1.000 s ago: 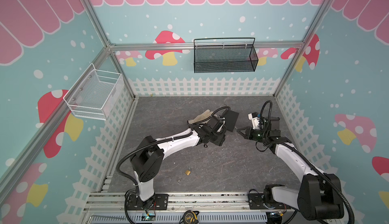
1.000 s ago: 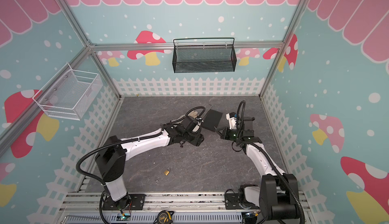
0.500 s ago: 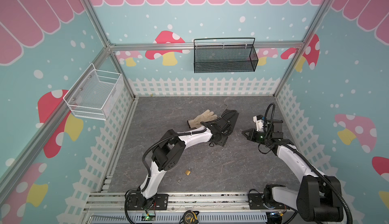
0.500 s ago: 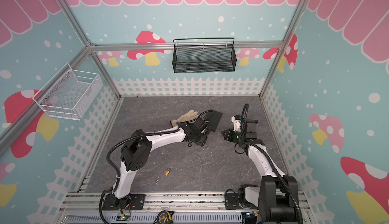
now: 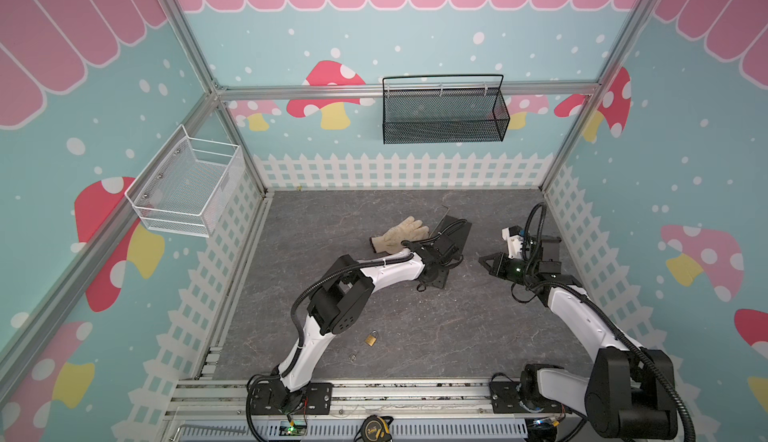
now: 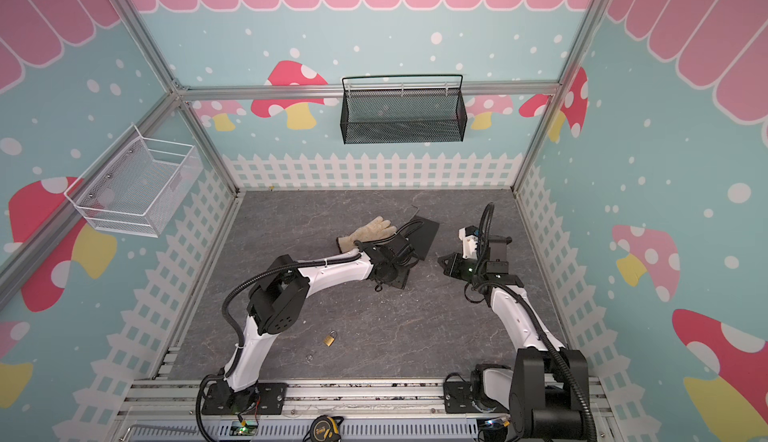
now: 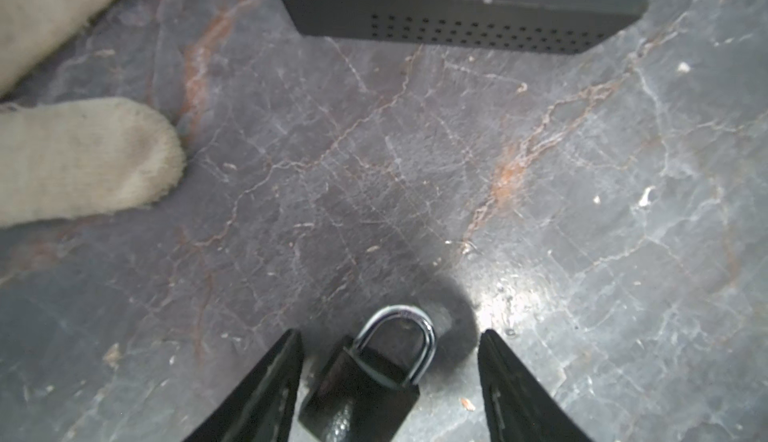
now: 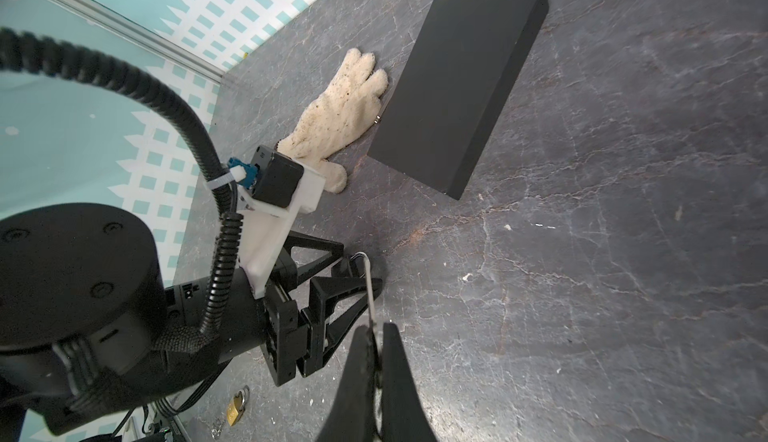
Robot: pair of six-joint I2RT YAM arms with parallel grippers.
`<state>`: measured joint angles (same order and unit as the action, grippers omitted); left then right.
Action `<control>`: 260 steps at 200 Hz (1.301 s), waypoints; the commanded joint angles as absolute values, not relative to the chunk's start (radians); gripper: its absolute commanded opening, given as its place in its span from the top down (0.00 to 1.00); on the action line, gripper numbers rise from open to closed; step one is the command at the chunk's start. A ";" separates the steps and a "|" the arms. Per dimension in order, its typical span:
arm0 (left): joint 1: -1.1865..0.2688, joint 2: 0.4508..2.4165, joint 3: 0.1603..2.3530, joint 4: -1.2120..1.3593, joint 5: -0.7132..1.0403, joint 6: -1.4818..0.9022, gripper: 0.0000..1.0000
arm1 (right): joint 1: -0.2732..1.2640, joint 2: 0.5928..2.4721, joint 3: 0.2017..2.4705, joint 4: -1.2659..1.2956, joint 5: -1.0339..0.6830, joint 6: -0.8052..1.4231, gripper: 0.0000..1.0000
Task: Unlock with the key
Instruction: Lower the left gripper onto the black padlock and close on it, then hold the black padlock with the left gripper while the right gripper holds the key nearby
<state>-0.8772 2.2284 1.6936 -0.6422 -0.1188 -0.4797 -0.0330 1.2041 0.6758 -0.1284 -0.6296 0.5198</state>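
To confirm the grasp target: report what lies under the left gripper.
A black padlock, shackle closed, rests on the grey floor between the left gripper's open fingers, ungripped. Its keyhole is hidden; in both top views the arm covers the padlock.

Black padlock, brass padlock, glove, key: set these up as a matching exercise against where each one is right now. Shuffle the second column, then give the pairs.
Things
1. black padlock
2. brass padlock
3. knit glove
4. key

Places
A. pinched in the shut right gripper
B. beside the black box
C. between the open fingers of the left gripper
D. lying loose, away from both grippers

Pairs: 1-C, 2-D, 3-B, 4-A
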 commanded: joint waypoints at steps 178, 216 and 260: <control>-0.939 2.276 1.694 -0.807 -0.213 -0.790 0.53 | -0.047 1.190 0.637 -0.080 -0.687 0.514 1.00; -0.939 2.310 1.727 -0.810 -0.216 -0.804 0.58 | -0.046 1.194 0.639 -0.073 -0.696 0.518 1.00; -0.936 2.338 1.755 -0.818 -0.220 -0.805 0.61 | -0.049 1.186 0.635 -0.071 -0.703 0.512 1.00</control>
